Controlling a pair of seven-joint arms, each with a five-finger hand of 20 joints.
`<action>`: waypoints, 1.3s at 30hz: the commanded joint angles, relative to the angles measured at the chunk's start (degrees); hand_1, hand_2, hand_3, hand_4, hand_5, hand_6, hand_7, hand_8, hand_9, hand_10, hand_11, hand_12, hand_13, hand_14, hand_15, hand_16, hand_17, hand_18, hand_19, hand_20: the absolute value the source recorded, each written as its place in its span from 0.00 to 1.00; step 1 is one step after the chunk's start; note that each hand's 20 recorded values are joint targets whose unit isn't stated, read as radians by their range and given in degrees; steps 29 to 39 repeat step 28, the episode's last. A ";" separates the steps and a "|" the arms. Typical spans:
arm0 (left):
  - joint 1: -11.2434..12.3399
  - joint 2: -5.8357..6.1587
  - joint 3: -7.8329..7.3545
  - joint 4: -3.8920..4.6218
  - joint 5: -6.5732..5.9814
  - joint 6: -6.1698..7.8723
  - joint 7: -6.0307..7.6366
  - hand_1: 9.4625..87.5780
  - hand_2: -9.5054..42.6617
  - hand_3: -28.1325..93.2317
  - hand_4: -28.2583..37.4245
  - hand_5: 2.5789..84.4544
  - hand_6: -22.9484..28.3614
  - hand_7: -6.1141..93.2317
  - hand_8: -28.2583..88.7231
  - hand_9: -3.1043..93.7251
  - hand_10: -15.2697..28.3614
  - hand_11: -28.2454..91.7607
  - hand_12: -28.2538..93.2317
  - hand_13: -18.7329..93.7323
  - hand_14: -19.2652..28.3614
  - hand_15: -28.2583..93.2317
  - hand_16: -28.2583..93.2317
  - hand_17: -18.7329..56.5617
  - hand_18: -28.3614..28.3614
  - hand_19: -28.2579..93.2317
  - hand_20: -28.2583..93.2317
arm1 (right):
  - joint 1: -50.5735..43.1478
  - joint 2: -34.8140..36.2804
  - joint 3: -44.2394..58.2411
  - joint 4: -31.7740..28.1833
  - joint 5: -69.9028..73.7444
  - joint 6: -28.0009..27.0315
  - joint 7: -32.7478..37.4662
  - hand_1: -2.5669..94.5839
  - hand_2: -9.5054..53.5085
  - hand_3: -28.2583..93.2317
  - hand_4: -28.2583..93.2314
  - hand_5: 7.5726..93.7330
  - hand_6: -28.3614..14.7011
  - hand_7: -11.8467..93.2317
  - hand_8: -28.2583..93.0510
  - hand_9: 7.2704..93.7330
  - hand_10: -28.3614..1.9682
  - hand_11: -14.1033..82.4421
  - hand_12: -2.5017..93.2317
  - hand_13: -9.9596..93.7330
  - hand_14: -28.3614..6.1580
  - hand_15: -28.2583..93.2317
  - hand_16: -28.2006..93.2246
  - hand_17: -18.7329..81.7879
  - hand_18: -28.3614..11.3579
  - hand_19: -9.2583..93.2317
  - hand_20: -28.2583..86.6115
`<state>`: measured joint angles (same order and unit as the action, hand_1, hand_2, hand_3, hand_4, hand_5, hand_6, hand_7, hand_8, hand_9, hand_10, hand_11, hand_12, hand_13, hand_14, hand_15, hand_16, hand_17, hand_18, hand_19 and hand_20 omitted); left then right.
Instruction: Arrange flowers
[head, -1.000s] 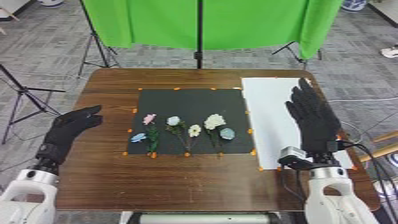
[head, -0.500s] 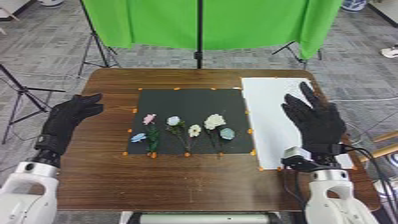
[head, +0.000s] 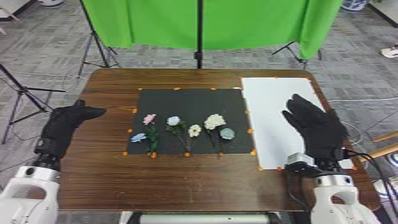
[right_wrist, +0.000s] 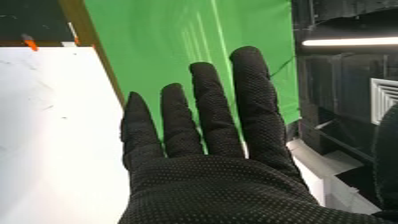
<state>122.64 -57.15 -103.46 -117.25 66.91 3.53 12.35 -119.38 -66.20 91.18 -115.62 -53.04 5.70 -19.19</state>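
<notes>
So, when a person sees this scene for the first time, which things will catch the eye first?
Probably the bright green cloth hanging beyond the table's far edge. Next, perhaps, the pale pink, blue and cream flowers lying on the near part of the dark mat. The black-gloved right hand also stands out against the white sheet at the right.

Showing pink, cream and pale blue in the flowers (head: 214, 120), charcoal in the mat (head: 187, 102), brown in the wood-grained table (head: 178, 185).
</notes>
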 joint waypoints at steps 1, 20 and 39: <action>1.02 -1.19 0.17 0.13 -1.31 -0.38 1.00 0.26 0.30 0.74 0.05 0.65 0.54 0.20 0.19 0.56 0.71 0.39 0.32 0.53 0.80 0.38 0.21 0.43 0.74 0.36 0.39 | -1.37 0.15 -0.62 -0.42 -0.95 0.27 0.56 0.04 0.19 0.86 0.08 0.50 0.62 0.22 0.16 0.42 0.45 0.20 0.16 0.34 0.41 0.28 0.36 0.28 0.30 0.20 0.45; -0.90 -1.16 1.81 0.59 -0.67 -1.42 -0.56 0.32 0.23 0.72 0.16 0.61 0.54 0.20 0.19 0.55 0.69 0.39 0.32 0.52 0.79 0.37 0.22 0.43 0.74 0.36 0.39 | 1.24 3.11 -2.81 -0.76 1.77 -0.46 0.51 0.07 0.22 0.85 0.09 0.52 0.62 0.24 0.16 0.48 0.42 0.21 0.20 0.43 0.35 0.32 0.40 0.31 0.25 0.24 0.47; -3.68 -0.12 4.47 1.20 -1.45 -2.10 -0.66 0.32 0.25 0.72 0.15 0.61 0.54 0.20 0.19 0.55 0.70 0.39 0.32 0.53 0.80 0.37 0.22 0.42 0.74 0.35 0.39 | 0.33 2.81 -2.53 -0.90 1.35 0.19 1.01 0.07 0.22 0.85 0.09 0.52 0.62 0.25 0.16 0.49 0.41 0.21 0.20 0.45 0.35 0.32 0.41 0.31 0.25 0.25 0.48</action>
